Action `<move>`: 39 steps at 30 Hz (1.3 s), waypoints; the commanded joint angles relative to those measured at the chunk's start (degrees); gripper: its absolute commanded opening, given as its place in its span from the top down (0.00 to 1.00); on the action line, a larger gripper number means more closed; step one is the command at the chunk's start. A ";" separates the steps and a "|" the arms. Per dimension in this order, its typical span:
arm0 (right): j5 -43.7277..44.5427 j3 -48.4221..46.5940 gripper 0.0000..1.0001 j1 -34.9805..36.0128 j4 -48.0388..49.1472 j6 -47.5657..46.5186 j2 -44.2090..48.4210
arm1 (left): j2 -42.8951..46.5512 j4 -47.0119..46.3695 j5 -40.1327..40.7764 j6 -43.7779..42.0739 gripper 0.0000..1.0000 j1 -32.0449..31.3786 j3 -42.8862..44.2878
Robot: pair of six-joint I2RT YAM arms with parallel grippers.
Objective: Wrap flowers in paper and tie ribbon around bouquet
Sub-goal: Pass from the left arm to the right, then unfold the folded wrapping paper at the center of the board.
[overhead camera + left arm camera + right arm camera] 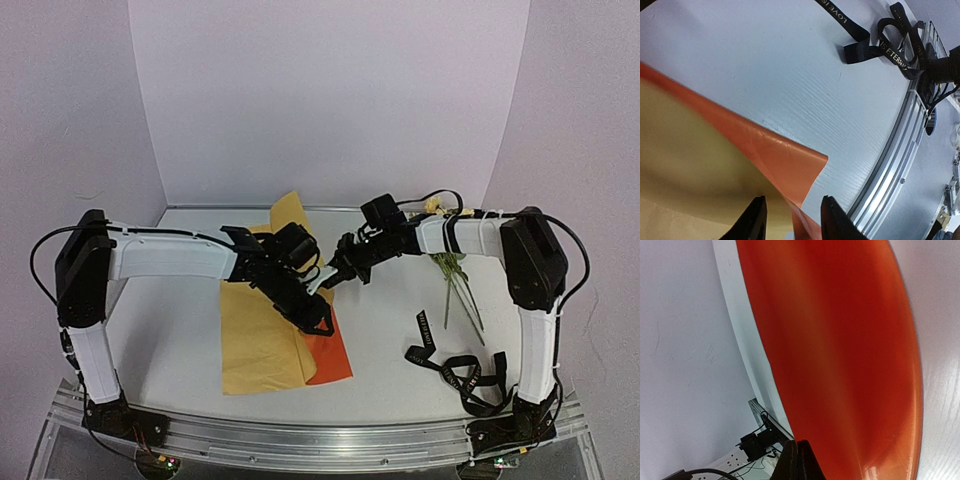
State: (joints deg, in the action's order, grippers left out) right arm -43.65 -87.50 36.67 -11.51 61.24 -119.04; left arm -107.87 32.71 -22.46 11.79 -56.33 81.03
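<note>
While the right gripper (798,452) was clenched on a raised edge of the paper (255,330), the left gripper (792,212) stood with jaws parted astride the sheet's orange corner, grasping nothing. Thin, light and limp, the paper would probably bow and crease; a pinch at an edge or corner suited it best. It lay on the table (180,330), yellow face mostly up, with the flowers (455,265) and the ribbon (450,365) well apart to its right, not yet wrapped.

The pale desk (180,340) carries the paper (255,340) at its middle, yellow face up with an orange corner showing. The flowers (455,275) lie far right, and the black ribbon (455,365) lies looped near right.
</note>
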 commanded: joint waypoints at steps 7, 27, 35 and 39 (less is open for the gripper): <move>7.60 0.22 1.00 -0.54 -10.85 -6.69 5.21 | 20.76 -25.06 -3.70 22.25 0.27 18.20 -21.70; 28.52 -1.30 1.00 -0.75 -44.57 -29.52 14.62 | -0.66 -22.24 0.09 33.26 0.26 27.04 -18.52; 35.35 4.15 1.00 -1.05 -48.83 -32.76 17.38 | -5.44 -15.05 2.05 27.97 0.26 31.53 -13.02; 36.33 7.09 1.00 -1.07 -49.00 -30.83 18.15 | -8.52 -10.33 4.43 23.62 0.26 34.31 -7.90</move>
State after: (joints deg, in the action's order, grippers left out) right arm -11.31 -83.06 35.91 -57.71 30.43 -103.47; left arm -112.38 14.84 -23.36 40.80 -25.06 68.62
